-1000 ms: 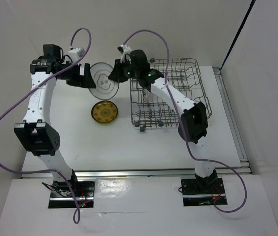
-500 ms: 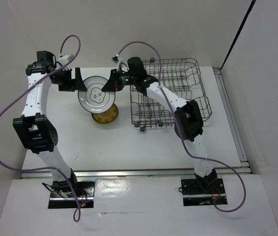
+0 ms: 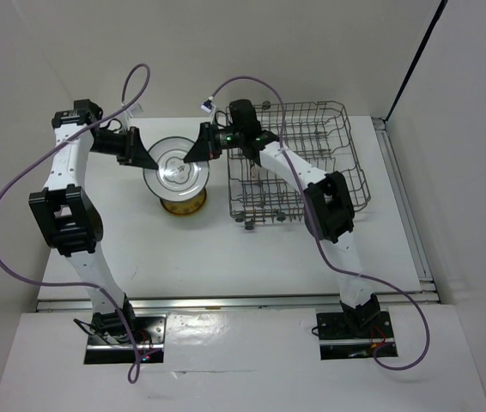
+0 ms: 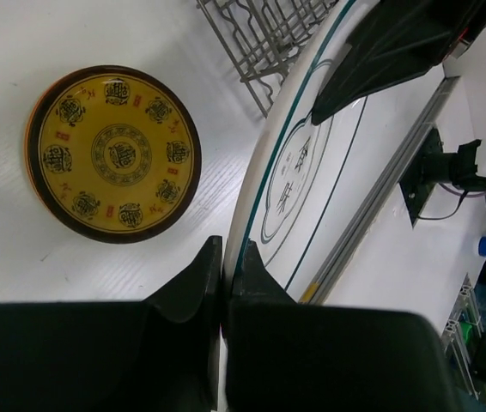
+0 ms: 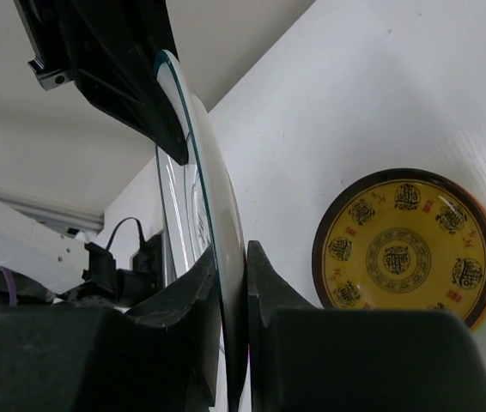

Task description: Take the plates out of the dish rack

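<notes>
A white plate with a dark blue-green rim (image 3: 177, 168) hangs above the table, held at both sides. My left gripper (image 3: 143, 158) is shut on its left rim, and in the left wrist view its jaws (image 4: 228, 268) pinch the plate (image 4: 312, 163) edge-on. My right gripper (image 3: 195, 154) is shut on the opposite rim (image 5: 202, 215), with its jaws (image 5: 234, 279) on either side of it. A golden-brown patterned plate (image 3: 183, 204) lies flat on the table under the white one, partly covered by it. The grey wire dish rack (image 3: 303, 163) stands to the right.
The right arm reaches left across the rack's near corner. Walls close off the back and right of the white table (image 3: 252, 249). Purple cables loop above both arms. The rack's corner (image 4: 260, 34) lies just to the right of the golden plate (image 4: 112, 154).
The white plate has come down and tilted flatter, now over the golden plate. My left gripper moved in and closed on its left rim. The right gripper kept its hold.
</notes>
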Motion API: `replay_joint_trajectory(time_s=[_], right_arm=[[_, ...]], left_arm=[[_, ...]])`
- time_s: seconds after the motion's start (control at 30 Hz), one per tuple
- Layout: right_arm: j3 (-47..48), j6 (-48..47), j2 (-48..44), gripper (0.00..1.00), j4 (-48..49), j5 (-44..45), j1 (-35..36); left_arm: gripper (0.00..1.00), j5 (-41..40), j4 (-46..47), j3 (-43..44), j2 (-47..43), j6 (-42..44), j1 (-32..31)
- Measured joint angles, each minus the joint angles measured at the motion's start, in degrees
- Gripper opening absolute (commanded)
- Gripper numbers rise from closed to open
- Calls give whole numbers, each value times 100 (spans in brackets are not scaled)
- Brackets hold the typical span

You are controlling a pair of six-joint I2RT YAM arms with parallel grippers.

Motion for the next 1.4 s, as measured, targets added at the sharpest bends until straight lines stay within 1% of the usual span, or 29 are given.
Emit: replay_joint_trajectory(time_s=[0.07, 0.1, 0.13, 0.17, 0.23, 0.27, 0.3, 0.4, 0.43, 0.53, 0.6, 0.67, 0.8, 0.87, 1.0, 1.03, 1.07, 1.1, 1.13, 1.2, 1.23, 1.33, 1.4], right_arm=[[81, -61, 0, 28, -105, 46, 22], [129, -94, 0, 40, -175, 85, 33], [166, -170, 0, 50, -205, 245, 55], [210, -262, 0, 55, -256, 413, 90], [284, -389, 0, 57, -350, 697, 146], [317, -439, 0, 60, -396, 876, 162], [334, -481, -9, 60, -448, 1025, 179], [411, -643, -70, 62, -848, 1762, 199], [435, -706, -120, 62, -1040, 2094, 188], [485, -914, -374, 63, -1541, 3482, 181], [485, -1123, -616, 64, -1847, 4500, 181], [485, -1257, -890, 64, -2026, 5143, 168], [514, -1482, -1309, 67, -2319, 6301, 142], [514, -1554, -1419, 72, -2422, 6721, 105], [516, -1646, -1416, 94, -2686, 7381, 87], [527, -1659, -1373, 100, -2767, 7530, 81], [570, -1672, -1300, 100, -2857, 7689, 74], [636, -1696, -1211, 100, -2938, 7801, 61], [719, -1700, -1106, 100, -3018, 7912, 52], [839, -1696, -887, 100, -3143, 8065, 22], [852, -1696, -798, 100, -3200, 8074, 2], [852, -1633, -575, 97, -3342, 8006, -127], [852, -1589, -446, 95, -3366, 7890, -262]], left_arm=[[0, 35, -11, 0, 0, -13, 39], [0, 52, -7, 0, 0, -31, 76], [0, 90, -28, 0, 0, -129, 101], [0, 50, -33, -2, 0, -260, 114], [0, -46, 17, -28, 0, -503, 216], [0, -63, 26, -57, 0, -610, 334], [0, -83, 57, -85, 0, -708, 457], [0, -356, 350, -317, -7, -1141, 1034], [0, -442, 522, -450, -7, -1294, 1270], [0, -824, 981, -868, -7, -1707, 1976], [0, -1193, 1268, -1132, -7, -1860, 2269], [0, -1563, 1547, -1403, -15, -2002, 2332], [0, -2052, 1971, -1882, -44, -2179, 2166], [0, -2234, 2149, -2052, -44, -2232, 2098], [0, -2430, 2352, -2122, 15, -2319, 2098], [4, -2426, 2415, -2122, 57, -2328, 2103], [9, -2369, 2472, -2122, 118, -2347, 2109], [11, -2312, 2500, -2122, 168, -2376, 2116], [20, -2238, 2527, -2124, 227, -2430, 2124], [30, -2079, 2579, -2186, 286, -2476, 2135], [37, -2096, 2605, -2234, 295, -2465, 2133], [44, -2227, 2627, -2376, 348, -2455, 2133], [53, -2365, 2625, -2413, 411, -2470, 2129]])
